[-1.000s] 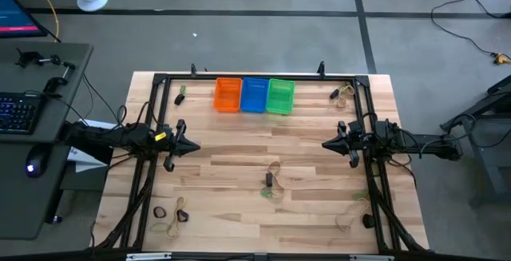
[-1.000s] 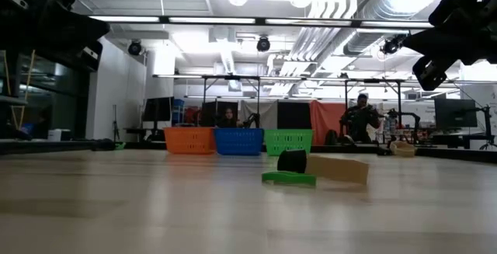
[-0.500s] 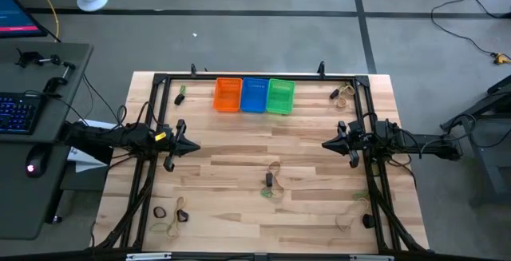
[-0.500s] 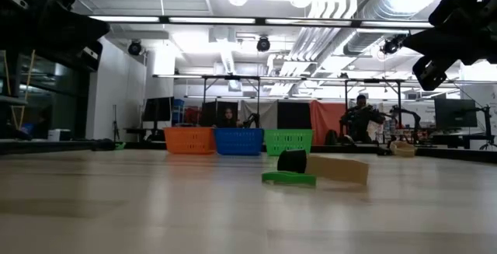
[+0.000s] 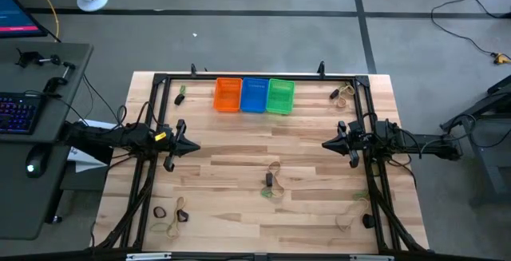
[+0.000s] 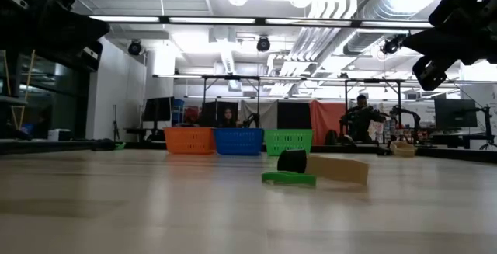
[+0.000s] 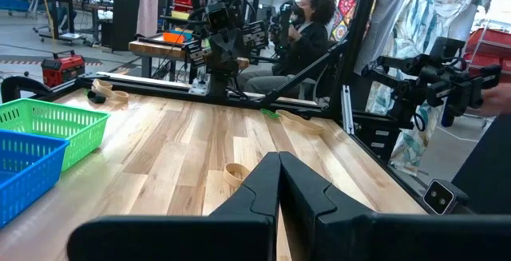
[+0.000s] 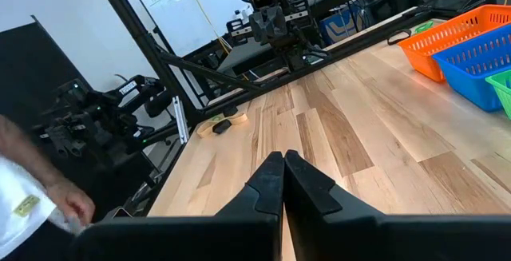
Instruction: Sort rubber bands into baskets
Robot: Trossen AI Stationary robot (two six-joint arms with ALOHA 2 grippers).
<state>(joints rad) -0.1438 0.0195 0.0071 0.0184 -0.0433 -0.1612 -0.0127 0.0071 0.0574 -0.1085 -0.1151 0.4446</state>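
Observation:
Three baskets stand in a row at the table's far middle: orange [image 5: 227, 95], blue [image 5: 254, 95], green [image 5: 280, 96]. Rubber bands lie flat in small groups: a tan, black and green group at the centre [image 5: 271, 181], also in the low view [image 6: 311, 170]; others at the near left [image 5: 172, 213], far left [image 5: 180, 95], far right [image 5: 345, 93] and near right [image 5: 355, 209]. My left gripper [image 5: 196, 147] hovers at the left side, shut and empty [image 7: 279, 169]. My right gripper [image 5: 326, 144] hovers at the right side, shut and empty [image 8: 283, 169].
A black frame [image 5: 239, 77] runs round the table's far and side edges. Bare wood lies between the two grippers. A tan band [image 7: 235, 173] lies ahead of my left gripper. A person's hand [image 8: 56, 201] shows beyond the table's near edge; people sit in the room behind.

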